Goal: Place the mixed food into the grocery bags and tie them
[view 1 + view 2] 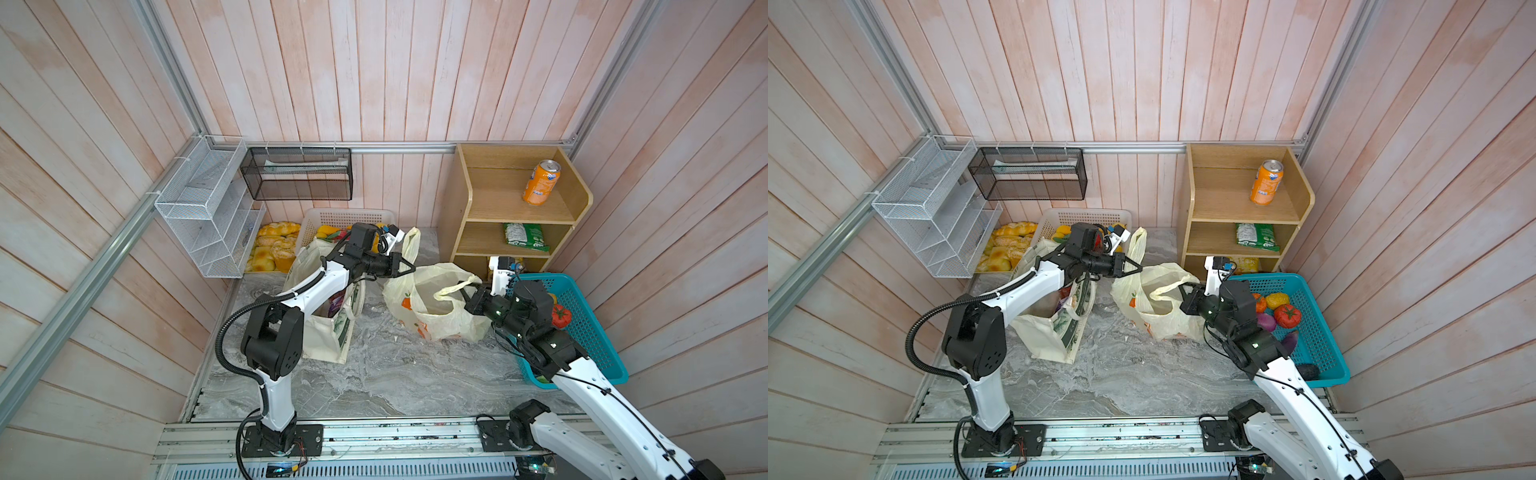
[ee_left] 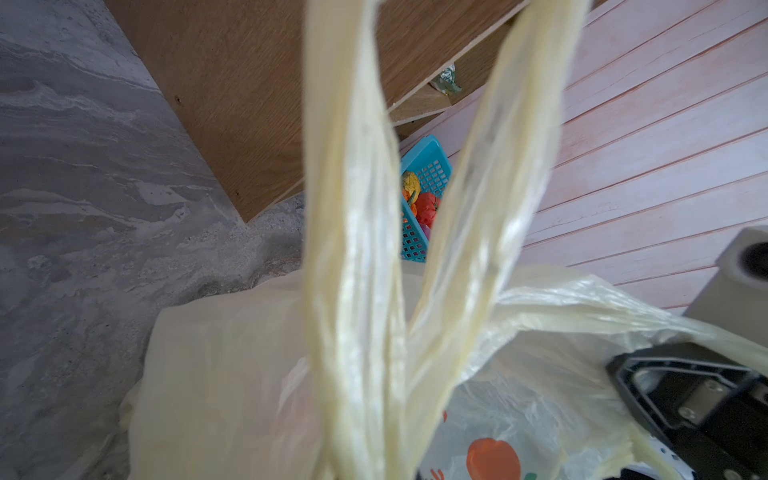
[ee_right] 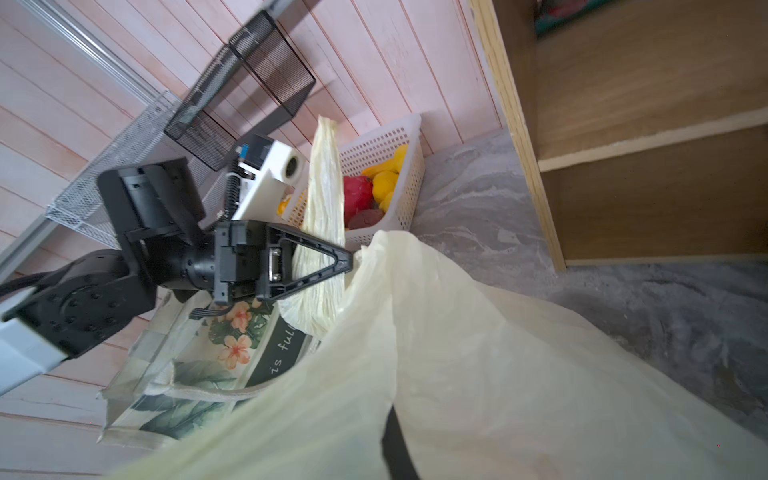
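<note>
The thin pale-yellow plastic bag (image 1: 440, 324), printed with oranges, is sitting on the grey marbled counter (image 1: 395, 374), toward the back and right of centre. It is just in front of the wooden shelf unit (image 1: 461, 199) and close to the teal basket (image 1: 598, 340). Its mouth is gaping between two loop handles, and the inside is too shadowed to tell what, if anything, it is holding.

The left gripper (image 1: 412, 267) is pressing its jaws together on the far handle (image 2: 353, 249), whose loop is rising above the pinch in two rope-like strands. The right gripper (image 1: 467, 293) is likewise pinching shut on the near handle (image 1: 457, 286), drawing it toward the counter's right side. So both handles are being held apart, not yet crossed or knotted.

Judging by its crumpled, glossy film, the bag is probably light, limp and slippery, and likely to stretch or tear if pulled hard. The bunched handles look like the strongest places to hold. Each grip is best placed partway along its loop, leaving enough free length beyond the jaws for crossing and knotting.

The cream cloth tote (image 1: 328, 336) with leafy green print is standing near the counter's left edge under the left arm, apart from the plastic bag. Its straps are hanging slack and untied.
</note>
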